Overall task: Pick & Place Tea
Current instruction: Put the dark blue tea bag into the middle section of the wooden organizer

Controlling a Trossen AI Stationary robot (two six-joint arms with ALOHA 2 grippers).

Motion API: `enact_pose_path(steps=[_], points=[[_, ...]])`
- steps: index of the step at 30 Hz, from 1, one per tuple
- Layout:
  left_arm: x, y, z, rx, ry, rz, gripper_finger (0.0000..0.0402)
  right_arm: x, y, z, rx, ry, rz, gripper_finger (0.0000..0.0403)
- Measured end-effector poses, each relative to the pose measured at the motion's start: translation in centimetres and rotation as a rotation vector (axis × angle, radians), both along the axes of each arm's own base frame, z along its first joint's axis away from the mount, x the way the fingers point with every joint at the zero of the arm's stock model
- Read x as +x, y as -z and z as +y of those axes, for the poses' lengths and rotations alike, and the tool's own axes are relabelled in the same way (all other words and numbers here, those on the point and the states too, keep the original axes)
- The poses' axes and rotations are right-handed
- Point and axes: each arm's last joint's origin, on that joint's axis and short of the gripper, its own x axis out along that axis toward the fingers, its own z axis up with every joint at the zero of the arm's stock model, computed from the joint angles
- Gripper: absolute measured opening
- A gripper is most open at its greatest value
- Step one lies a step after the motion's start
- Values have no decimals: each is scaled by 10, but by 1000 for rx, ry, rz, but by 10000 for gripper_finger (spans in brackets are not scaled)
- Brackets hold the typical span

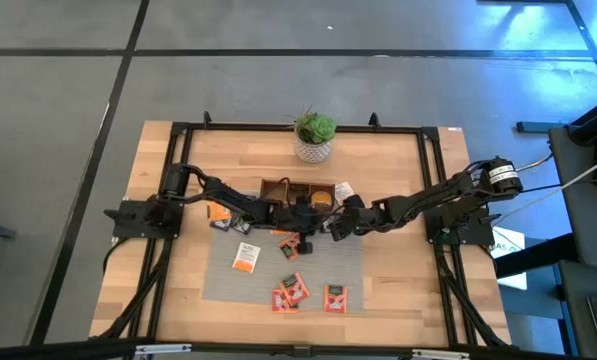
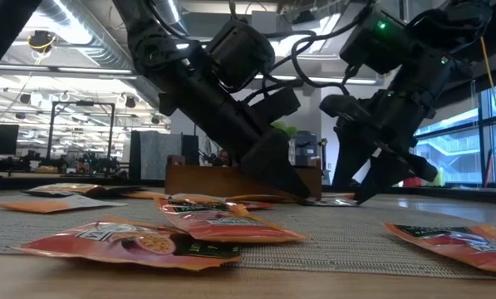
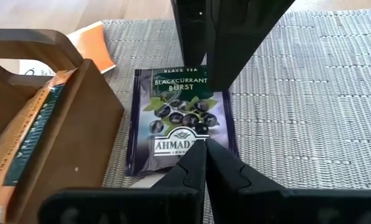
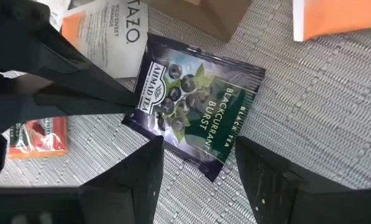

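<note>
A dark blackcurrant tea packet (image 3: 179, 118) lies flat on the grey ribbed mat (image 3: 309, 93), beside the wooden tray (image 3: 54, 137). My left gripper (image 3: 204, 148) is shut, its tips on the packet's brand-name end. My right gripper (image 4: 201, 171) is open above the opposite end, where one corner (image 4: 210, 168) lies between its fingers. In the high view the two grippers meet in front of the tray (image 1: 298, 190). Other tea packets lie flat on the mat: a white-and-orange one (image 1: 244, 257) and orange-red ones (image 1: 290, 295) (image 1: 335, 298). My left gripper presses its shut fingertips (image 4: 126, 102) on the packet's brand-name edge (image 4: 140, 102). It comes slanting down from the table's left. The packet lies flat on the mat. My right gripper: whether its open fingers touch the packet cannot be told.
A potted plant (image 1: 315, 138) stands at the far edge behind the tray. A white-and-orange packet (image 4: 110, 25) and an orange one (image 4: 340, 15) lie close to the dark packet. The tray holds a packet on edge (image 3: 33, 134). Bare mat spreads toward the near edge (image 1: 228, 285).
</note>
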Motion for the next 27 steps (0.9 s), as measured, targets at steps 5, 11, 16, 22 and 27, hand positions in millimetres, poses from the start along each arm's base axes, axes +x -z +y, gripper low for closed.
enact_pose_path(steps=[5,11,16,22,27], points=[[0,0,0,-2,1,3,2,1,2,-1,30,28,0,199],[-2,2,0,0,-1,30,2,3,10,-1,48,35,24,170],[-2,3,-3,14,-8,34,2,4,11,-1,48,32,25,127],[-3,3,-4,14,-4,35,2,2,12,-1,40,23,37,75],[-3,3,-4,14,-4,35,3,2,13,-1,11,-6,40,36]])
